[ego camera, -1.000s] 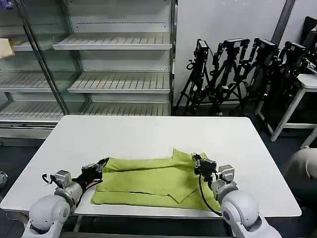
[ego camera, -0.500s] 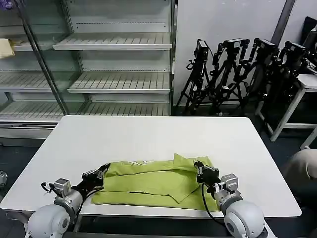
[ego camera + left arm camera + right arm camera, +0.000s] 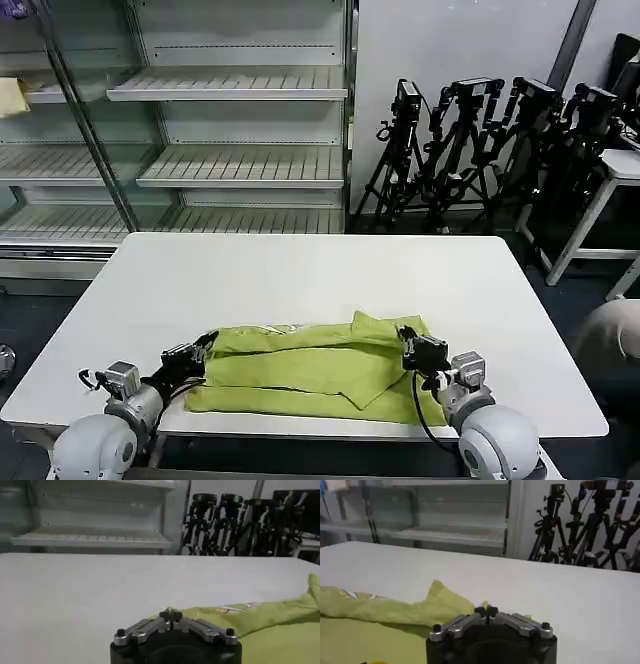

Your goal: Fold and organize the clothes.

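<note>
The clothes, a lime-green T-shirt (image 3: 300,372), lie partly folded on the white table (image 3: 300,270) near its front edge. My left gripper (image 3: 204,346) is shut on the shirt's left edge, low over the table. In the left wrist view that gripper (image 3: 171,614) pinches a sliver of green cloth, with the T-shirt (image 3: 280,630) spreading off to one side. My right gripper (image 3: 404,338) is shut on the shirt's raised right corner. The right wrist view has the right gripper (image 3: 486,610) closed on a thin fold of the T-shirt (image 3: 370,625).
The far half of the table is bare white. Behind it stand metal shelves (image 3: 240,165) holding a pale yellow cloth (image 3: 12,95) at the far left, a cluster of black tripods (image 3: 480,150), and a second white table (image 3: 620,165) at the right.
Both grippers have drawn back toward the table's front edge, pulling the shirt's held edges with them. The right corner now stands up in a lower ridge.
</note>
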